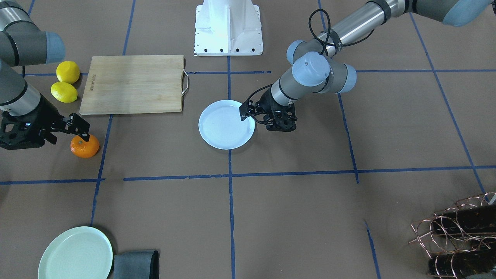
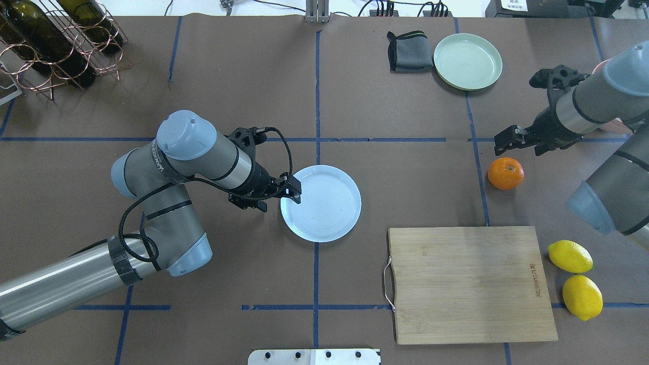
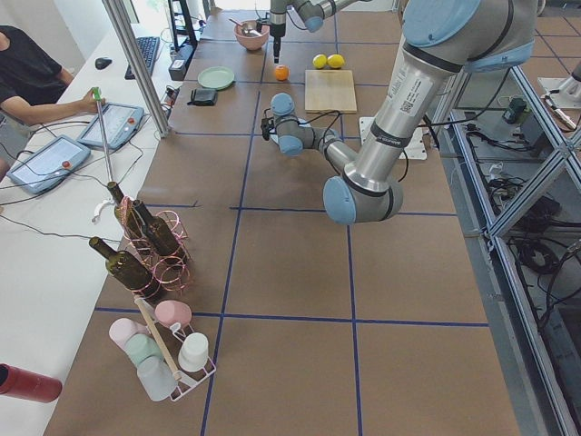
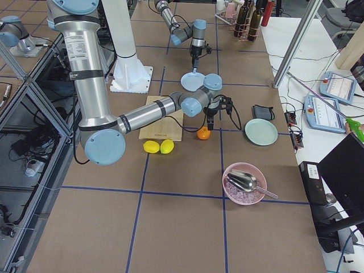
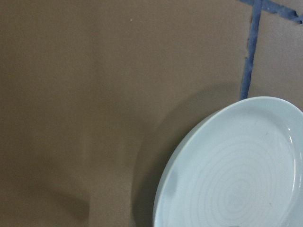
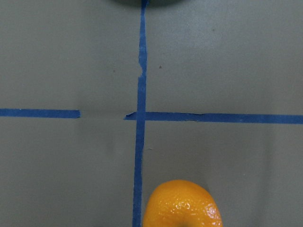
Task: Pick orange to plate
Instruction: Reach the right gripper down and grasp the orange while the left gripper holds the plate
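The orange (image 1: 85, 146) (image 2: 505, 173) rests on the brown table, on my right side. My right gripper (image 1: 79, 128) (image 2: 504, 141) hangs just above it, open, fingers clear of the fruit. In the right wrist view the orange (image 6: 182, 205) shows at the bottom edge, beside a blue tape line. Near the table's middle lies the pale bluish plate (image 1: 223, 128) (image 2: 324, 208) with nothing in it. My left gripper (image 1: 246, 111) (image 2: 292, 188) sits low at the rim nearest my left arm and is open. In the left wrist view only the plate (image 5: 236, 179) shows; no fingers are visible.
A wooden cutting board (image 2: 466, 284) lies between the plate and two lemons (image 2: 570, 256). A pale green plate (image 2: 467, 61) and a grey cloth (image 2: 409, 50) lie at the far side. A wire bottle rack (image 2: 50, 45) stands far left, and a pink bowl (image 4: 244, 183) at the table's right end.
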